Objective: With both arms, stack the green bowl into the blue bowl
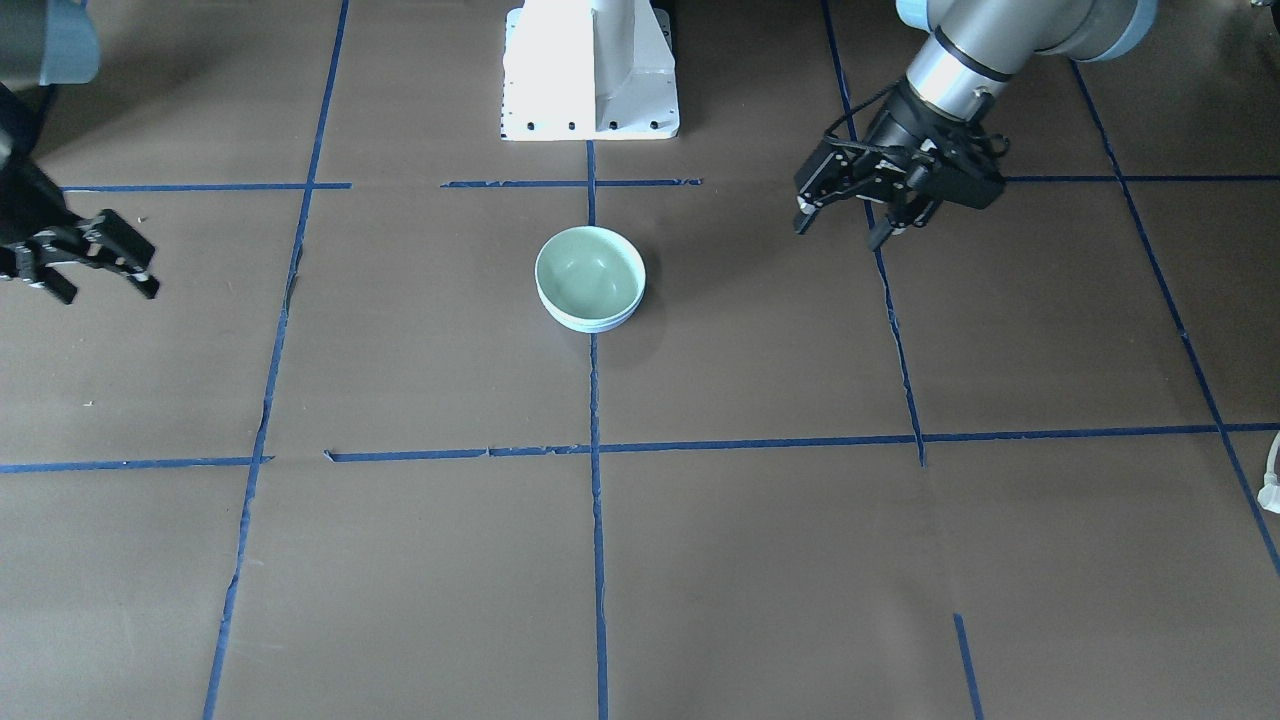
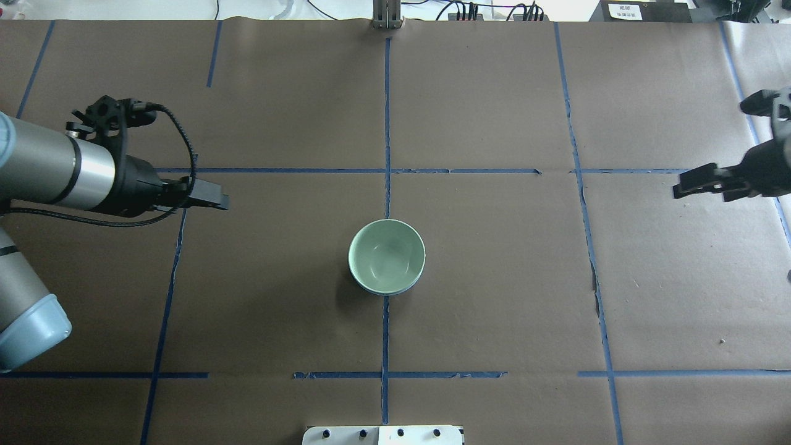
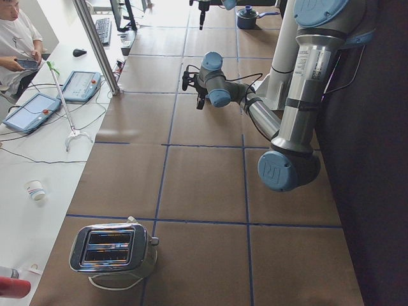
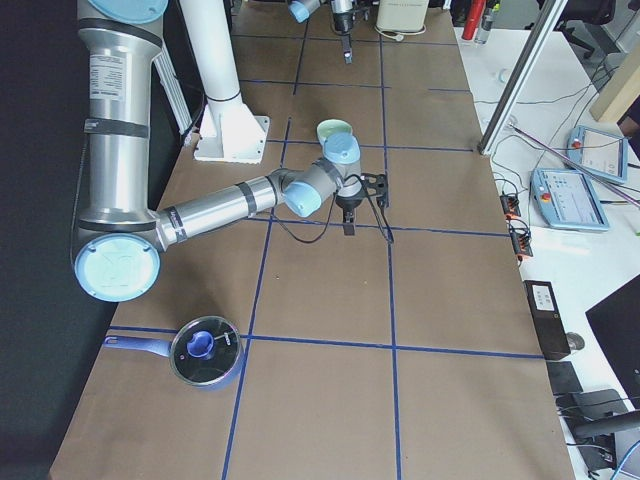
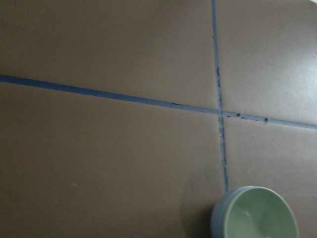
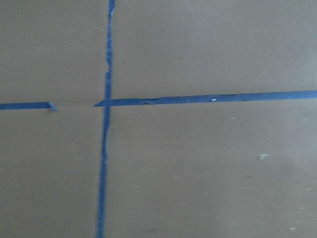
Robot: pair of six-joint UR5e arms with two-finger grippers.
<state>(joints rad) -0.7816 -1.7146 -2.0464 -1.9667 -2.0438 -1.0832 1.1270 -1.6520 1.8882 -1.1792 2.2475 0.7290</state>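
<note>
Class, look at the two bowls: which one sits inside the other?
The green bowl: its whole inside shows, while the blue bowl is only a thin crescent around its outside.

Two bowls are counted: one green bowl [image 1: 588, 268], one blue bowl [image 5: 216, 225]. Two arms are counted: one left arm [image 2: 55, 173], one right arm [image 4: 215, 210]. Two grippers are counted, one per arm: left gripper [image 1: 842, 232], right gripper [image 1: 108, 292]. Two fingers are counted on each. One white pedestal base [image 1: 590, 70] is noted. One toaster [image 3: 113, 250] is counted, with two slots. One lidded pot [image 4: 205, 352] is counted. Two tablet-like units are counted: near pendant [image 3: 30, 112], far pendant [image 3: 81, 85]. One keyboard [image 3: 102, 29], one mouse [image 3: 80, 52] and one paper cup [image 3: 35, 189] are logged. One person [image 3: 16, 44] is seen.
</note>
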